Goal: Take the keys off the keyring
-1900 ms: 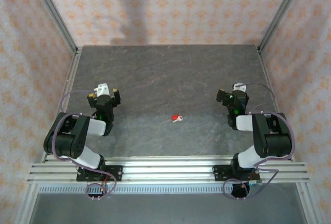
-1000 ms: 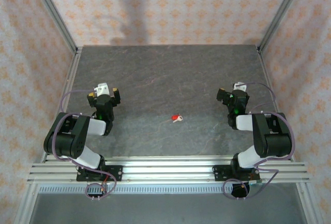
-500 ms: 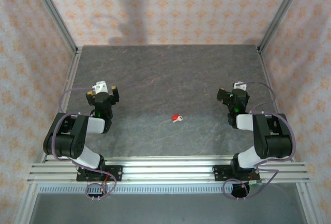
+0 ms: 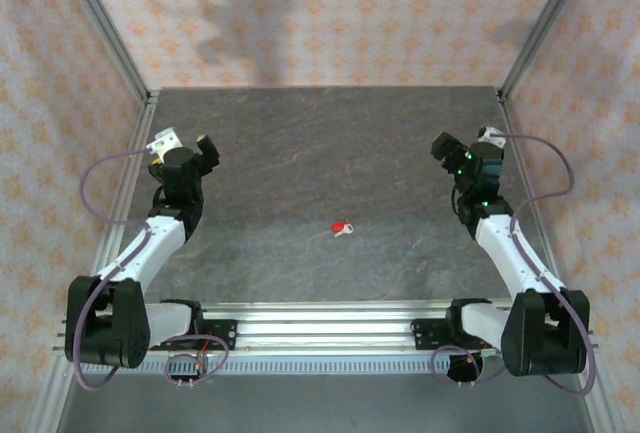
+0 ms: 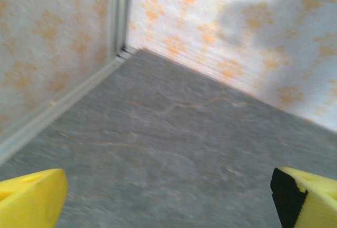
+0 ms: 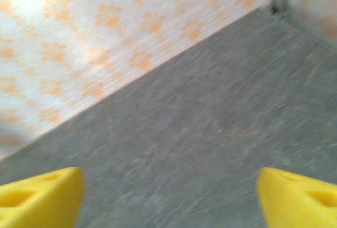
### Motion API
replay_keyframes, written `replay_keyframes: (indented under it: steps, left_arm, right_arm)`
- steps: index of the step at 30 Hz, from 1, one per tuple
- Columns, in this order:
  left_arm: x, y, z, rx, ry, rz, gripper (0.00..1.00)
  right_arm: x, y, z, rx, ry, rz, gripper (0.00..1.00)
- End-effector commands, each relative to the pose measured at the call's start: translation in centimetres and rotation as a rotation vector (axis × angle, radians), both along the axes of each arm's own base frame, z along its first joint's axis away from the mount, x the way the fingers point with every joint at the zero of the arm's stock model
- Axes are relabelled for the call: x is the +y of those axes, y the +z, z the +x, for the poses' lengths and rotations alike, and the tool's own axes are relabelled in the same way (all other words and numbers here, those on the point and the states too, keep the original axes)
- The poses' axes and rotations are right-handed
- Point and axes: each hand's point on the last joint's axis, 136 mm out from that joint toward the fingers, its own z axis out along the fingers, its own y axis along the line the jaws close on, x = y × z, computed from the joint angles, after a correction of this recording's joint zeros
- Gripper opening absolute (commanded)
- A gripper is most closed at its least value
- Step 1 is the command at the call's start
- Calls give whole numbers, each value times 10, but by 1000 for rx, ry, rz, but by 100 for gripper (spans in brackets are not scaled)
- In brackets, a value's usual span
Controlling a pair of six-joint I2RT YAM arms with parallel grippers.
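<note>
Both arms have unfolded and reached out since a moment ago. Our left arm [image 4: 150, 243] now stretches up the left side of the desk [image 4: 300, 143]. Our left fingers [image 5: 31, 196] are spread wide with nothing between them. The keys [image 4: 343, 227] lie flat in the middle of the desk, well apart from both arms, and have not moved. Our right arm [image 4: 505, 248] stretches up the right side, and our right fingers [image 6: 37, 194] are wide too, holding nothing. We think we are only getting ready, so no key is off yet. The keys look longer from side to side, with a red part and a pale part nearer us. They are too small to tell which way they point.
</note>
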Motion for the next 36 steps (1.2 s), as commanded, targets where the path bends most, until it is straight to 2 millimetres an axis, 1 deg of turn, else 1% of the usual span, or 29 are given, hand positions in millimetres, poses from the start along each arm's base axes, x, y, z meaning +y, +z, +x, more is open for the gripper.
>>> replay_keyframes:
  steps: [1, 2, 3, 4, 6, 9, 12, 15, 17, 20, 27, 30, 33, 36]
  left_arm:
    - [-45, -22, -4, 101, -189, -238, 96]
    - [-58, -26, -5, 126, -247, -282, 89]
    - [-68, -31, -9, 152, -277, -323, 85]
    - [-78, -38, -13, 176, -305, -352, 83]
    - [-103, -52, -25, 201, -368, -425, 80]
    - [-139, -73, -44, 242, -463, -477, 78]
    - [-164, -93, -64, 293, -519, -514, 73]
    - [-180, -103, -80, 325, -558, -527, 69]
    - [-189, -106, -88, 342, -584, -512, 68]
    - [-195, -112, -98, 372, -601, -489, 67]
    - [-204, -121, -108, 375, -617, -510, 67]
    - [-207, -125, -110, 385, -621, -513, 67]
    - [-207, -127, -111, 390, -621, -506, 68]
    - [-206, -127, -113, 392, -617, -504, 68]
  right_arm:
    - [46, -28, -12, 199, 176, 203, 69]
    - [58, -39, -15, 276, 213, 205, 62]
    - [68, -47, -19, 334, 249, 185, 58]
    - [76, -55, -25, 387, 268, 158, 56]
    - [93, -72, -37, 486, 323, 112, 52]
    - [118, -92, -52, 580, 397, 93, 42]
    - [139, -107, -67, 651, 450, 23, 41]
    - [160, -117, -81, 688, 497, -41, 40]
    - [173, -124, -88, 701, 524, -71, 40]
    - [190, -136, -95, 727, 562, -90, 39]
    - [226, -152, -103, 753, 638, -184, 40]
    - [237, -158, -103, 760, 659, -218, 39]
    - [243, -164, -102, 768, 663, -238, 37]
    - [247, -169, -101, 779, 668, -248, 37]
